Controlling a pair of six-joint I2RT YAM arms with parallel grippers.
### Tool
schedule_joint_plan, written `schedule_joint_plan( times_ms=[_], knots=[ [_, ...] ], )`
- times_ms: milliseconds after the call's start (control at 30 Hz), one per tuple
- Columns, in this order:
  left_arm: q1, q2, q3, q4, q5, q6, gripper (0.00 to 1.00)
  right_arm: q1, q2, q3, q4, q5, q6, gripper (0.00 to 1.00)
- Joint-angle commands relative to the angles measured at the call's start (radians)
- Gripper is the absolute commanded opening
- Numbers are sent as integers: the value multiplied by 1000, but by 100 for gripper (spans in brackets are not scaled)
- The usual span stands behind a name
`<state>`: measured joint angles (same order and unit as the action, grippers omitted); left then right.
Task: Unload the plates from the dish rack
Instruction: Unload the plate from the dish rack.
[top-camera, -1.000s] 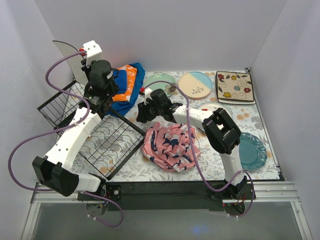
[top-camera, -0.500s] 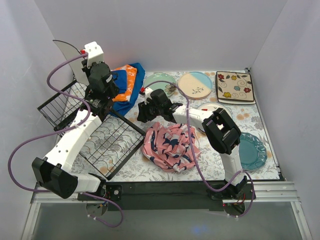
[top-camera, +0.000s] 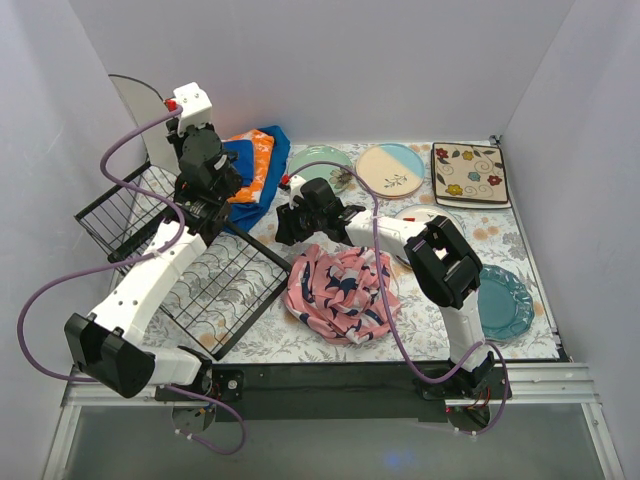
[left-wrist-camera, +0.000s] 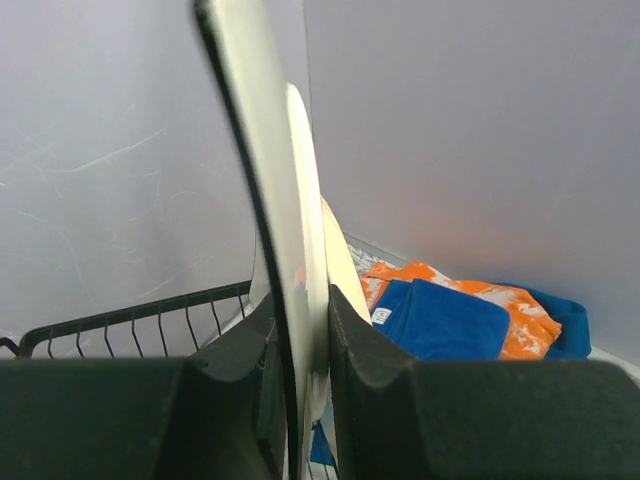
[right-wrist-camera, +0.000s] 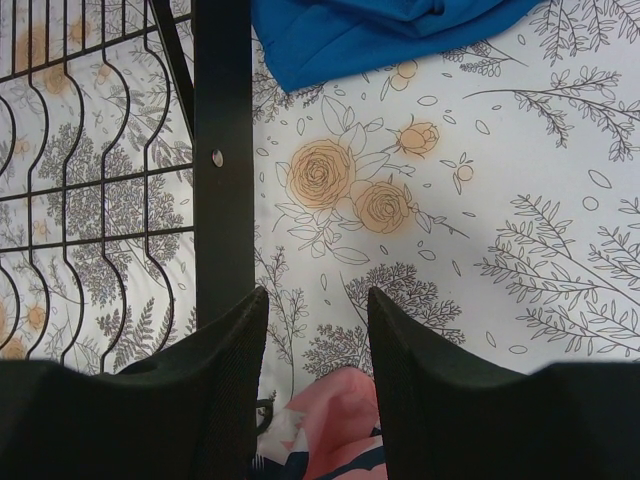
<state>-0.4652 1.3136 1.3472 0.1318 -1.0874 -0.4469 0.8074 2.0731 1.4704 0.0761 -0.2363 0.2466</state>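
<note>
**Left gripper pinched plate by its rim; right gripper half open, empty.**
We judged the plate stiff, slick and fragile, so a rim hold suits.

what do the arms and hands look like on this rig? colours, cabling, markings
Both arms: white links, left arm, right arm, with bulky black joint housings. A purple cable loops loosely along each. Left hand and right hand have black moulded fingers, finely textured on the right. A white block with a small red mark tops the left hand.
</note>
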Motion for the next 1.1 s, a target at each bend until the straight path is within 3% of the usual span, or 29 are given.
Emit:
schedule_joint_plan(
  times_ms=[0,467,1067],
  knots=[
    [-32,-54,32,133,50,119,0,6,-21,50,8,9,-18,50],
    [-44,-63,-79,233,47,195,0,6,-28,45,2,12,-21,50],
    [-70,-45,-54,408,81,565,0,6,-22,56,-7,20,-26,50]
  ],
)
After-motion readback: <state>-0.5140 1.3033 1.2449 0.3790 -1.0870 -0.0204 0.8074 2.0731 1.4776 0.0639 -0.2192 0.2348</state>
